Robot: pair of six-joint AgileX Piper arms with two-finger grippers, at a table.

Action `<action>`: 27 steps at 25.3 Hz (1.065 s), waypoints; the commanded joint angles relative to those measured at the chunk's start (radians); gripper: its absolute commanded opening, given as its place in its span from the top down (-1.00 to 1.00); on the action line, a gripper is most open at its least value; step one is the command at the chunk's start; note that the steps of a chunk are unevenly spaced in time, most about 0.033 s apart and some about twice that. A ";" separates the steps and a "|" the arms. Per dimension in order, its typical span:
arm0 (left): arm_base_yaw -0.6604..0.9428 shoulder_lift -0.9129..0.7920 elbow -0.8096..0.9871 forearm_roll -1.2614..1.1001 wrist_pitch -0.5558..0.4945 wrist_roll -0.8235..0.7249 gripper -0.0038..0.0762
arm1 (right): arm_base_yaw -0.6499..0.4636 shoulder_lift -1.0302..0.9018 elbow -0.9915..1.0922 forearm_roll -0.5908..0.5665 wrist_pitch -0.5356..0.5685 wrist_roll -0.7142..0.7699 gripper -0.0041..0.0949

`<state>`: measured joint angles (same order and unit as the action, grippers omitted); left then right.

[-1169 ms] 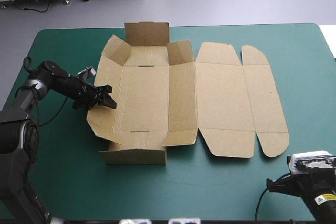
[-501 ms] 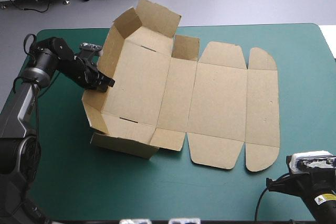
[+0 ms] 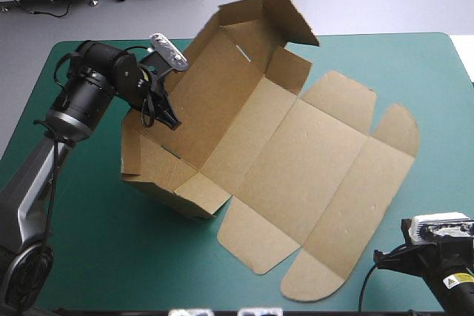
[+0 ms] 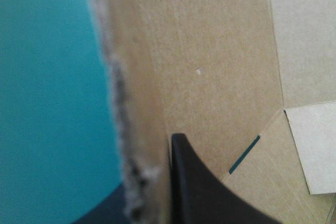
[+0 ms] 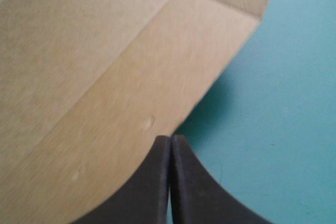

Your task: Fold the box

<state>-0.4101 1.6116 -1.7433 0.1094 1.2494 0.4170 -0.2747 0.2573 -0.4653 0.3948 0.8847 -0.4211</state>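
Observation:
The brown box [image 3: 296, 146] is a cut sheet with its walls partly raised. Its left end is lifted and tipped up, while the flat lid panels [image 3: 355, 183] trail down toward the table's front right. My left gripper [image 3: 167, 116] is shut on the box's left wall. In the left wrist view that wall's edge [image 4: 139, 129] runs between the two black fingers [image 4: 194, 187] of the left gripper [image 4: 152, 182]. My right gripper [image 5: 171, 140] is shut and holds nothing. It sits low at the front right, with the lid's rounded edge [image 5: 94, 51] just ahead of it.
Bare teal-green cover [image 3: 89, 242] lies in front of and to the left of the box, with more at the far right [image 3: 437, 94]. The right arm's wrist [image 3: 437, 257] sits at the front right corner, close to the lid's lowest flap [image 3: 318, 279].
The left gripper closed on the box's left wall and rose, tipping the box up and swinging it. The lid panels slid toward the front. The right arm stayed still.

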 commanded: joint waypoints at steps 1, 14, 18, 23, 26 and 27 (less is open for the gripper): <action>-0.106 -0.059 -0.031 0.104 0.033 0.057 0.92 | 0.001 0.009 -0.023 0.031 -0.068 0.001 0.97; -0.333 -0.059 -0.023 0.301 -0.084 0.156 0.92 | 0.001 0.011 -0.070 0.028 -0.098 0.001 0.97; -0.386 -0.058 -0.022 0.349 -0.209 0.156 0.92 | 0.001 0.011 -0.123 0.020 -0.100 0.020 0.96; -0.466 -0.050 0.047 0.490 -0.322 0.164 0.92 | 0.001 0.030 -0.193 -0.078 -0.089 0.112 0.96; -0.490 -0.049 0.130 0.579 -0.355 0.109 0.92 | 0.001 0.047 -0.244 -0.107 -0.082 0.124 0.97; -0.497 -0.049 0.175 0.630 -0.370 0.072 0.92 | 0.001 0.064 -0.272 -0.111 -0.080 0.145 0.97</action>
<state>-0.8907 1.6019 -1.6009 0.6178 0.9539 0.5474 -0.2747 0.2837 -0.6716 0.2888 0.8676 -0.2998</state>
